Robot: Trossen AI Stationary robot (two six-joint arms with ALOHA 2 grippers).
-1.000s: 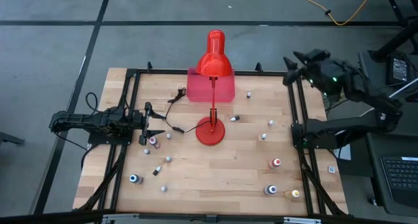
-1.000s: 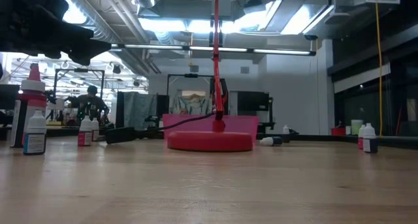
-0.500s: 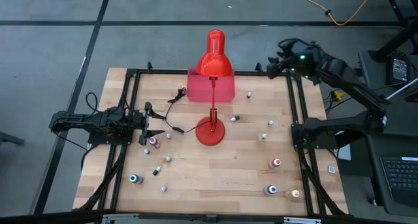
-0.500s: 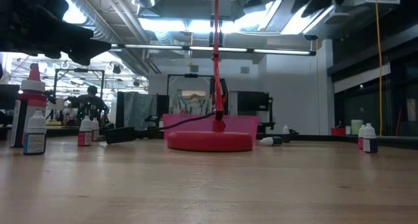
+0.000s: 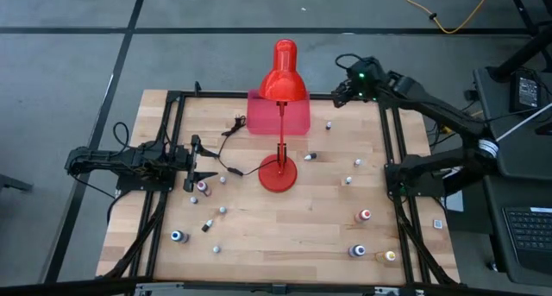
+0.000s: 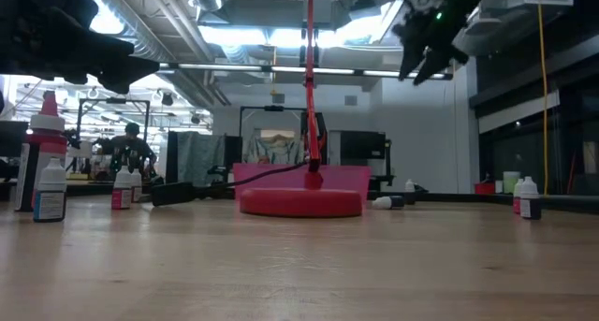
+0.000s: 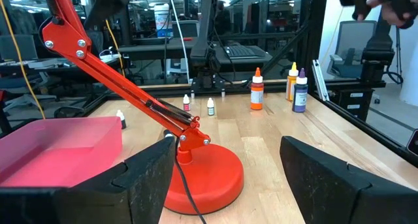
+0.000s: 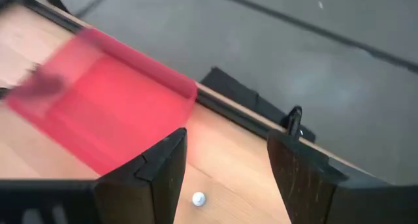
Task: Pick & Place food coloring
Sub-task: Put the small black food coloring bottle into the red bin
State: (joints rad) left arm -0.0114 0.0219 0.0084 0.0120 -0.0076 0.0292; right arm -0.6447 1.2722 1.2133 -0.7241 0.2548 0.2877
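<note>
Your right gripper point(image 5: 339, 96) hangs open and empty above the table's far edge, near the pink tray point(image 5: 278, 113). The left gripper point(image 5: 203, 164) waits open. Next, lower onto the small bottle point(image 5: 329, 124) just below; other bottles lie scattered.

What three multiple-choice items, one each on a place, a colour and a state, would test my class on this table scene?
1. Where does the right gripper hang?
A. above the table's far right corner
B. at the near edge
C. on the lamp's base

2. What colour is the desk lamp?
A. blue
B. red
C. white

3. How do the left gripper's fingers stand?
A. shut on a bottle
B. open, holding nothing
C. shut on the cord

Answers: 1 A, the high view shows it right of the pink tray; 2 B, head, arm and base are red; 3 B, the left wrist view shows an empty gap.
</note>
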